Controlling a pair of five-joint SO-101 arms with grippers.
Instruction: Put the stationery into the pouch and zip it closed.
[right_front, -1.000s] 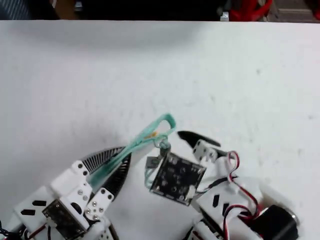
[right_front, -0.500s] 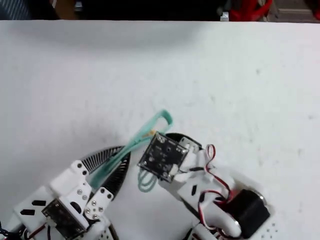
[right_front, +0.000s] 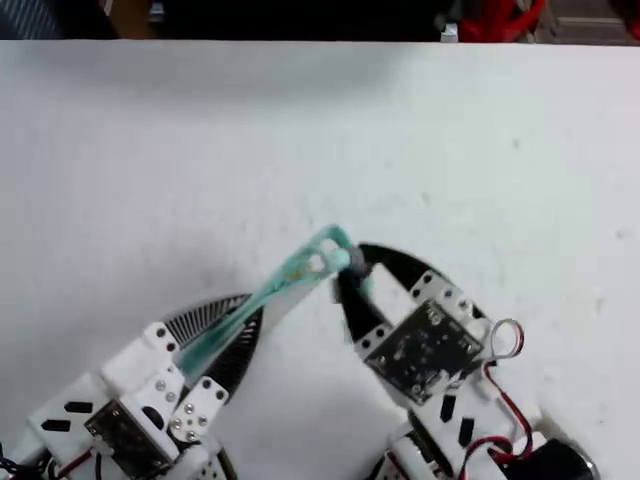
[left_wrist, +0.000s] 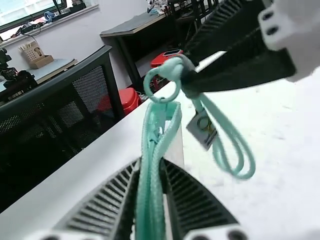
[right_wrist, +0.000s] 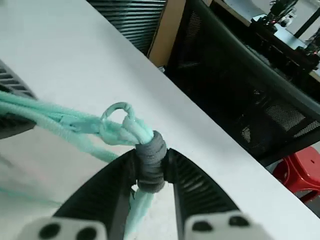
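Pouch gripped at both ends, near the table's front edge.
The left gripper (left_wrist: 152, 167) clamps the mint pouch (right_front: 268, 293), whose contents are hidden; the right gripper (right_wrist: 151, 160) pinches its zipper cord (left_wrist: 227, 150).

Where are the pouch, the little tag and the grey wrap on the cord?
pouch (left_wrist: 150, 170), left wrist view, on its teal zipper edge.
tag (left_wrist: 202, 131), left wrist view, on its flat face.
grey wrap (right_wrist: 151, 160), right wrist view, on its middle.
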